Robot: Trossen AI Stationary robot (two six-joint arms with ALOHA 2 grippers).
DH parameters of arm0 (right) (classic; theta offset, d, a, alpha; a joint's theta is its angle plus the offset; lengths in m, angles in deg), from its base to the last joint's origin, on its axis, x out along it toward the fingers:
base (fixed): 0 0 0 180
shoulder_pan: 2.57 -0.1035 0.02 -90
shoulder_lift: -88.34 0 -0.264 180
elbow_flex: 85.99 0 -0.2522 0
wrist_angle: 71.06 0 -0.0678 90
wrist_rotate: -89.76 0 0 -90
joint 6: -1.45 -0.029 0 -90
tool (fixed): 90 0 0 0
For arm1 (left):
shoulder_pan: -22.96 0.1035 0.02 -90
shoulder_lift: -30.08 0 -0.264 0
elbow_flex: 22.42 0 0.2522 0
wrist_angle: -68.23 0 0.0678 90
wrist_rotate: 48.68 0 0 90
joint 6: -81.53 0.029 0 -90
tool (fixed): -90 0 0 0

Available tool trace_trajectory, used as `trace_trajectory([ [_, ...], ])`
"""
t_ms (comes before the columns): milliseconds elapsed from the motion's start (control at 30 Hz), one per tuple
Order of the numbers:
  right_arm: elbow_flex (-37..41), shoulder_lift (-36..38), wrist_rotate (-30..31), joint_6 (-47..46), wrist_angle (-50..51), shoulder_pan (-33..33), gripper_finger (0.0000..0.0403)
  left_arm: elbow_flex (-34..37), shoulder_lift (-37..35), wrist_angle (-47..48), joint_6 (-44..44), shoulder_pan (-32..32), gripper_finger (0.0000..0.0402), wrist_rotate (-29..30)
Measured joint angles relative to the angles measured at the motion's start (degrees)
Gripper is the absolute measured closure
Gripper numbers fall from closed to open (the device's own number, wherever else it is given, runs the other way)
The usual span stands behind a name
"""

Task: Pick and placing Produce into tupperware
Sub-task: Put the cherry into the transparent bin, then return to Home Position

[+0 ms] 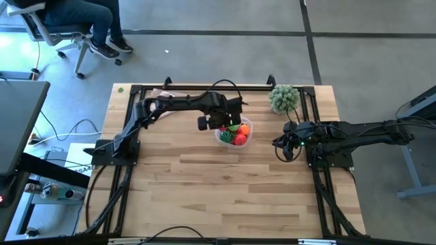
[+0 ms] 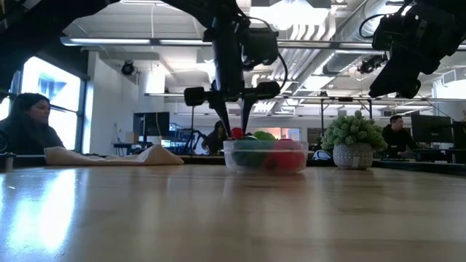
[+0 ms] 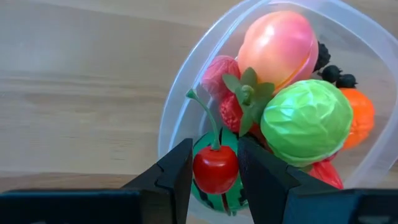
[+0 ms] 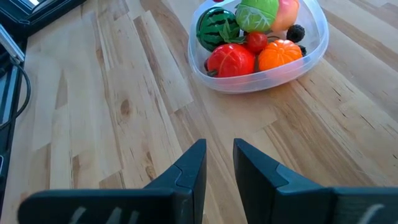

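Red cherry (image 3: 215, 169): pinched by left hand (image 3: 214, 175) over the tupperware (image 1: 244, 141)
Right hand (image 4: 219, 163): slightly open, above the bench (image 1: 225, 197)

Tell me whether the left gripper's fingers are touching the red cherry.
Touching. In the left wrist view, the left gripper has both fingers pressed against the sides of the red cherry, held over the tupperware.

one tub (image 4: 261, 78), two grippers (image 3: 214, 171)

floor (image 1: 354, 61): grey concrete | office chair (image 1: 58, 30) | ceiling lights (image 2: 291, 14) | bright window (image 2: 51, 91)
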Motion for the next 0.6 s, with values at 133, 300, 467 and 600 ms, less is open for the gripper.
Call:
trace_trajectory([
  [133, 0.0, 0.0, 0.0, 0.0, 0.0, 0.0, 0.0331, 0.0, 0.0, 0.0, -0.6, 0.0, 0.0286, 0.8],
  [300, 0.0, 0.0, 0.0, 0.0, 0.0, 0.0, 0.0331, 0.0, 0.0, -0.6, -1.3, 0.0, 0.0258, 1.0],
  [467, 0.0, 0.0, 0.0, 0.0, 0.0, 0.0, 0.0331, 0.0, 0.0, -2.2, -1.3, 0.0, 0.0224, 1.4],
  [600, 0.0, 0.0, 0.0, 0.0, 0.0, 0.0, 0.0331, 0.0, 0.0, -2.1, -1.3, 0.0, 0.0218, 1.8],
])
